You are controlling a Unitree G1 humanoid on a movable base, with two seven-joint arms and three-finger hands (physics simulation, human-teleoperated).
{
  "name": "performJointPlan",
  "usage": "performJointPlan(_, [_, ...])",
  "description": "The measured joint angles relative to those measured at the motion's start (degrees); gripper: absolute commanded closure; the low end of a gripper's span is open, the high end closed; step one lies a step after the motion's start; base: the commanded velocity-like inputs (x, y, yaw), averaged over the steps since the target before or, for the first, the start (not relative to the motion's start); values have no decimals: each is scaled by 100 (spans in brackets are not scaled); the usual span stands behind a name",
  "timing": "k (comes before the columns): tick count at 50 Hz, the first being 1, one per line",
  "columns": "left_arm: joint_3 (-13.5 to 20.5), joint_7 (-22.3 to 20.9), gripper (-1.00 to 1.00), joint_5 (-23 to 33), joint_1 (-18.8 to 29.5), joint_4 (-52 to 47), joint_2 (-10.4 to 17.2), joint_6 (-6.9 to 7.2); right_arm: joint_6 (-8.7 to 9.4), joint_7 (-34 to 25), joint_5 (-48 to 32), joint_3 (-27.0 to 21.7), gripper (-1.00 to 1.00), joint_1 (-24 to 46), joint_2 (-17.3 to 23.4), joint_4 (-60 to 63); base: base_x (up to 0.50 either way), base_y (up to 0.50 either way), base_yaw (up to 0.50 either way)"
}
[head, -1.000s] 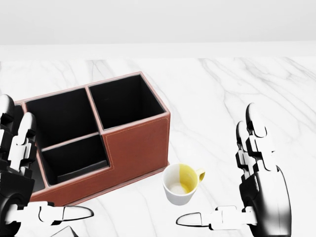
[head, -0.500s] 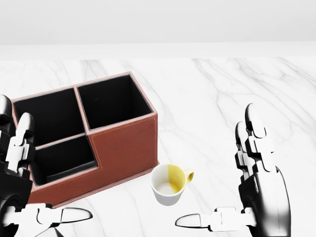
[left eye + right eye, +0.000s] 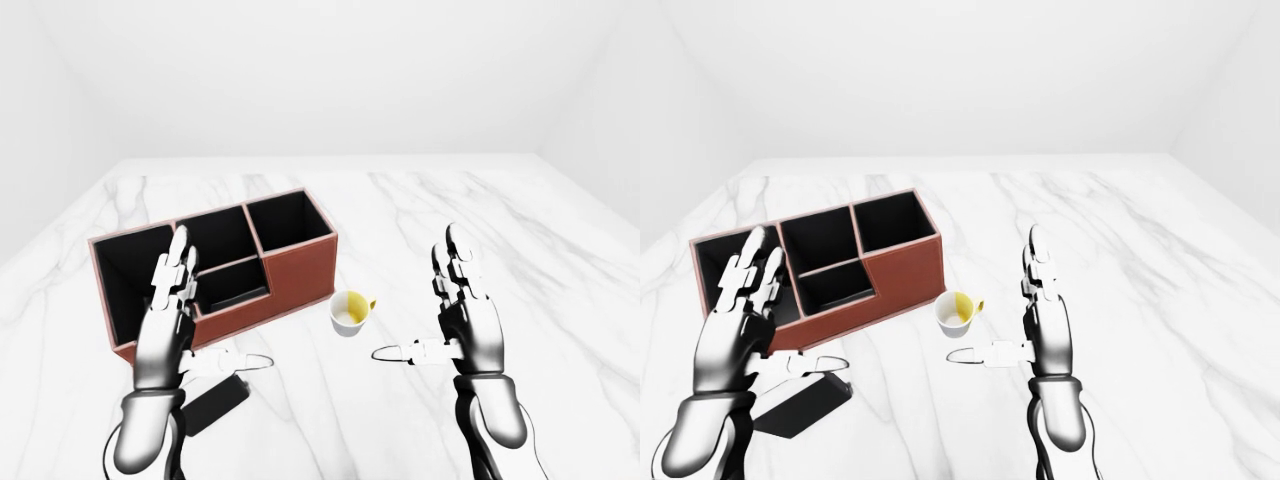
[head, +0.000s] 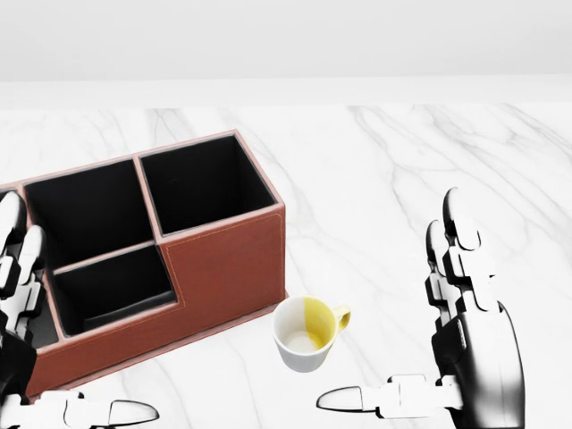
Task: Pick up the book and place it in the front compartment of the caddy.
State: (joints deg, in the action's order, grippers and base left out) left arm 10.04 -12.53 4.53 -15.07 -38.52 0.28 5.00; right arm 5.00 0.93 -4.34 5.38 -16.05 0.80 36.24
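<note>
Both hands spread wide, holding nothing — left hand (image 3: 170, 315) hovers over the book (image 3: 800, 405), which lies flat beside the caddy (image 4: 223, 268). Risk: the right hand (image 4: 465, 322) swinging inward could topple the cup (image 4: 307, 334).

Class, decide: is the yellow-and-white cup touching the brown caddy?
Apart. In the head view a strip of bare marble shows between the cup and the caddy wall's lower right corner.

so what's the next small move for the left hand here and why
Probably lower the left hand onto the book. The dark book lies flat on the marble table just below that hand, whose fingers are spread open and empty. The caddy sits just above it in the right-eye view, its compartments empty.
</note>
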Motion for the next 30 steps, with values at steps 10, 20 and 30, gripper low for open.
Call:
performJointPlan(10, [556,135,-100,1710,-496,413,-119,-1000,0,25,-4,-32,-100,-19,-9,38,0,0,0])
performJointPlan(20, [997,65,-100,2518,-648,637,-363,-1000,0,32,-4,-51,-100,-23,-15,49,0,0,0])
performJointPlan(30, [1223,51,-100,2947,-734,802,-492,-1000,0,33,1,-72,-100,-19,-22,46,0,0,0])
